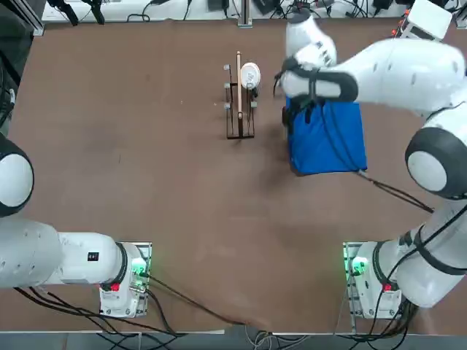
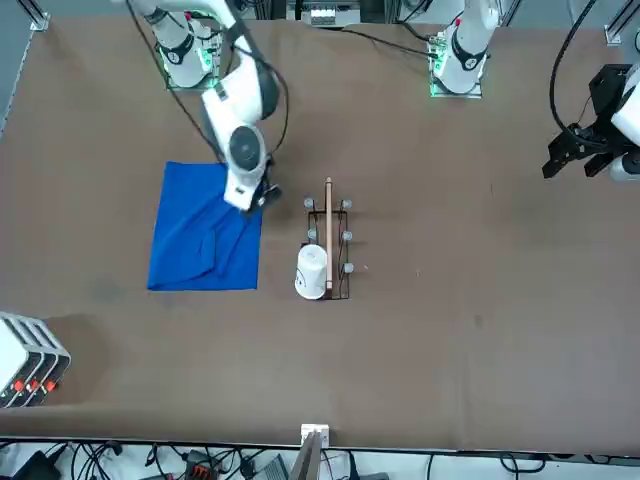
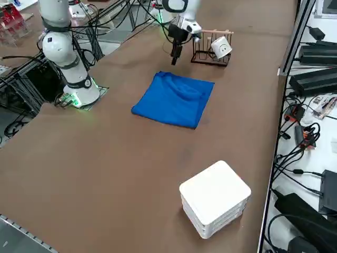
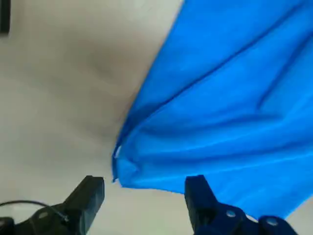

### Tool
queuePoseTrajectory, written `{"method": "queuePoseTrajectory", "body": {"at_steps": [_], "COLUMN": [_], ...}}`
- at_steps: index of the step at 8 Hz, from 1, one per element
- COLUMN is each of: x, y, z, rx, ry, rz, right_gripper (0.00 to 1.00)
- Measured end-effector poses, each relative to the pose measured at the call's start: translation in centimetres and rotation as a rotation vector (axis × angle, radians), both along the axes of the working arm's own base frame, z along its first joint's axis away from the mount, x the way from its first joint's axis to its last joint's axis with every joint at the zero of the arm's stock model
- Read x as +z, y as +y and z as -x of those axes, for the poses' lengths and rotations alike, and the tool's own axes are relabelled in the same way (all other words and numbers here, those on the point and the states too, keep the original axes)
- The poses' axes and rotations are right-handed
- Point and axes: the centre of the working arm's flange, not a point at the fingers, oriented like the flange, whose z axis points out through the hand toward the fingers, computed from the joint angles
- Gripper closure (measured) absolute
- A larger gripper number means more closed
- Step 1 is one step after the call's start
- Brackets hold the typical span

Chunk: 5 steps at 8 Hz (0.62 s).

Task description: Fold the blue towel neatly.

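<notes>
The blue towel (image 1: 328, 138) (image 2: 205, 235) (image 3: 176, 97) lies on the brown table as a roughly folded rectangle, with a wrinkled ridge near its far edge. My right gripper (image 1: 294, 115) (image 2: 262, 197) (image 3: 175, 57) hovers just above the towel's far corner, on the side facing the rack. In the right wrist view the gripper (image 4: 146, 183) is open. Its two dark fingers stand apart with nothing between them, and a doubled towel (image 4: 220, 98) corner lies just beyond their tips.
A small wire rack (image 1: 241, 109) (image 2: 332, 240) (image 3: 206, 52) holding a white cup (image 1: 249, 74) (image 2: 312, 272) (image 3: 221, 48) stands close beside the towel. A white stacked box (image 3: 215, 197) (image 2: 20, 360) sits near the table's right edge.
</notes>
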Motion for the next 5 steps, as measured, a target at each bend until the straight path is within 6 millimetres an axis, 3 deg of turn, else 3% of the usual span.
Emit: {"method": "queuePoseTrajectory", "body": {"at_steps": [2, 4, 5], "x": [1.9, 0.0, -1.6], "y": [-3.5, -3.6, -3.3], "z": [-4.8, -7.4, -8.1], "rx": [-0.211, -0.467, -0.611], "ry": [-0.059, -0.091, -0.104], "rz": [-0.014, 0.051, 0.104], "right_gripper": [0.01, 0.08, 0.17]}}
